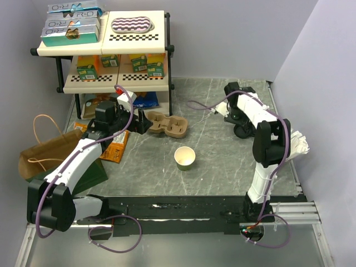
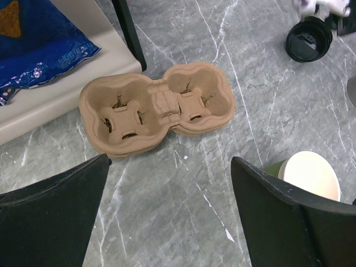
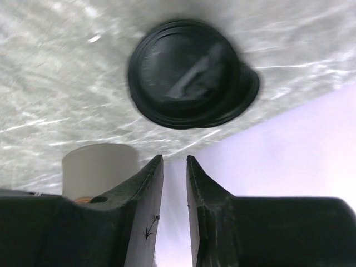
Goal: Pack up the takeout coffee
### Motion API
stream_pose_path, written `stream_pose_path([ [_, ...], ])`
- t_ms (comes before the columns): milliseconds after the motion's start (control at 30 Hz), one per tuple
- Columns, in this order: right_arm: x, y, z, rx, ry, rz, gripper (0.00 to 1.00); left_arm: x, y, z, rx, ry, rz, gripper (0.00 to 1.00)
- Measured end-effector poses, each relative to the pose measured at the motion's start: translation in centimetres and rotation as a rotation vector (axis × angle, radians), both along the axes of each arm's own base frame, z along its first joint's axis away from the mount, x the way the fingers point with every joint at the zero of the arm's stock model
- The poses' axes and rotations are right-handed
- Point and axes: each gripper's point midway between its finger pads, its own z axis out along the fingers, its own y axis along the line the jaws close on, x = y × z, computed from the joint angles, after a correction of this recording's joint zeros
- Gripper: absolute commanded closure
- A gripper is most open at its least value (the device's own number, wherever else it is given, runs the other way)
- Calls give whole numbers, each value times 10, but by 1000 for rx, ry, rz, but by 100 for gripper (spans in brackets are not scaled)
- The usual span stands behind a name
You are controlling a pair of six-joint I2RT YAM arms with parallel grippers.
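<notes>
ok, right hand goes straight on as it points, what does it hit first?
The black lid, dead ahead on the table. Depth is unclear: it might touch bare table just short of it.

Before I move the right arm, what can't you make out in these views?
- Lid: blurred in the right wrist view; in the top view the right arm covers it.
- Cup: left wrist view, half hidden behind a finger of the left end effector.
- Grey object: right wrist view, its base hidden by the right end effector.
- Bag: top view, its inside does not show.
</notes>
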Motion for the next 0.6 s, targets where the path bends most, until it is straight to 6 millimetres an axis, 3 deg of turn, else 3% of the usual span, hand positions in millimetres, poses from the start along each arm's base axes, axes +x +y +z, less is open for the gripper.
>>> stream_pose_path([
  [167, 21, 2, 10, 6, -51, -12, 68, 0, 0, 0, 0, 0, 0, 3],
  [433, 33, -13, -19, 0, 29, -98, 67, 0, 0, 0, 1, 0, 1, 3],
  [600, 36, -27, -21, 14, 47, -180, 66, 0, 0, 0, 0, 1, 0, 3],
])
